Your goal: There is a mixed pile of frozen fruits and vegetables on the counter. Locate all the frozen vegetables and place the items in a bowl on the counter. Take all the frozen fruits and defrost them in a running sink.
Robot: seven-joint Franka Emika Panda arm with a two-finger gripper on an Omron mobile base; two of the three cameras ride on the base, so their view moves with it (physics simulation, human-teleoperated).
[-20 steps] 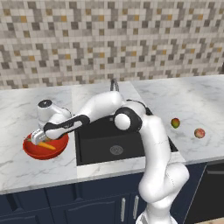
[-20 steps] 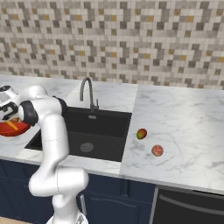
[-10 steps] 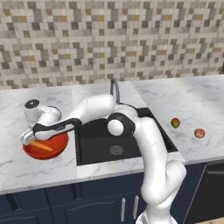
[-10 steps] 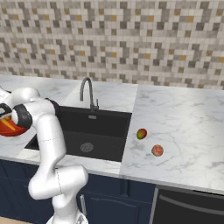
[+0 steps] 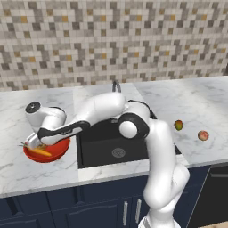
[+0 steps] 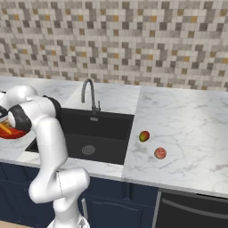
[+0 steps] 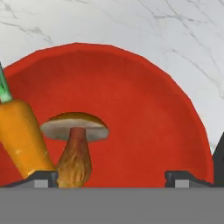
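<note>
We see a white marble counter (image 5: 200, 107) with grey veins running across the middle of both base views, set over dark blue cabinets (image 5: 67, 207) along the lower edge, with a mosaic tile backsplash (image 5: 111, 40) of beige, grey and orange squares filling the upper part of the frame. A black rectangular sink (image 6: 95, 133) with a round metal drain (image 6: 88, 150) sits at the centre, and a curved grey tap (image 6: 89, 93) rises behind it. At the left of the left base view a glossy red bowl (image 5: 58, 152) rests on the counter; the gripper (image 5: 33, 141) hangs directly over it, and in the hand view the finger tips (image 7: 43, 178) stand wide apart at the lower corners, clasping nothing. Inside the bowl, the hand view shows an orange carrot (image 7: 19, 135) with a green top at the left edge and a brown-capped mushroom (image 7: 75, 144) just beside it; we cannot tell whether the two touch. To the right of the sink, a reddish-green fruit (image 6: 144, 136) and a reddish-pink fruit (image 6: 160, 153) lie near each other on the bare marble, apart from one another. We find no legible writing, brand or label on any surface.
</note>
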